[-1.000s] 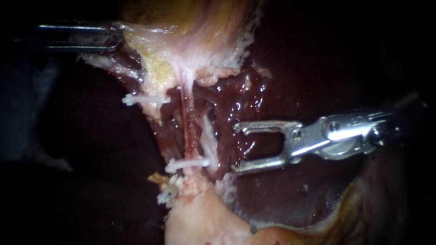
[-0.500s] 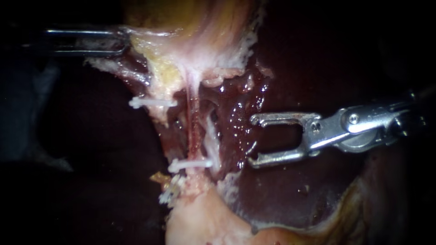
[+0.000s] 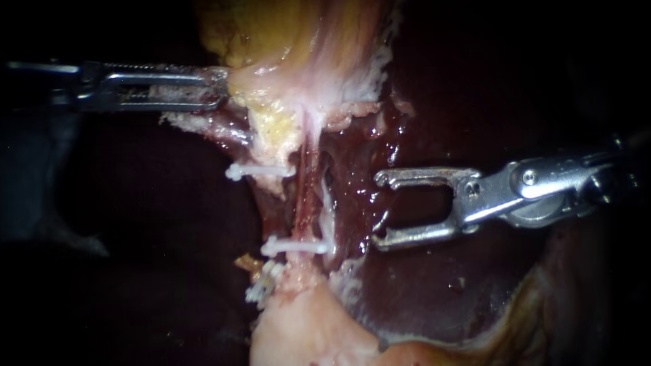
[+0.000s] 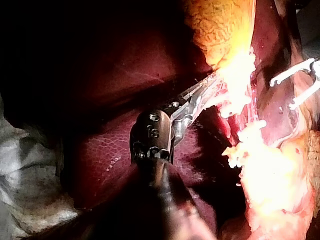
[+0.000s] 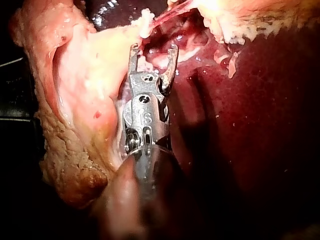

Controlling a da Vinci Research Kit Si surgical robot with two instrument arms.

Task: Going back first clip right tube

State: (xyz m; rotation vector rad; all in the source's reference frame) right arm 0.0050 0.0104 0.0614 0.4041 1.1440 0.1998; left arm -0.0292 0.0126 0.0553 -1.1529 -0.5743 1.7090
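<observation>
Our left instrument (image 3: 218,87), entering from 9 o'clock, has its jaws clamped on the pale edge of the gallbladder (image 3: 298,41). Our right instrument (image 3: 380,209), entering from 3 o'clock, holds its jaws apart and empty, near the tubes (image 3: 308,203) at their 3 o'clock. The lower clip (image 3: 296,247) crosses the tubes, with the upper clip (image 3: 261,170) at its 11 o'clock.

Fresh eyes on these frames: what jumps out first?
The white upper clip and lower clip stand out mid-view in the endoscope, across stretched strands. Right of them, the right instrument stands open and empty over dark liver. At upper left, the left instrument is shut on pale tissue.
</observation>
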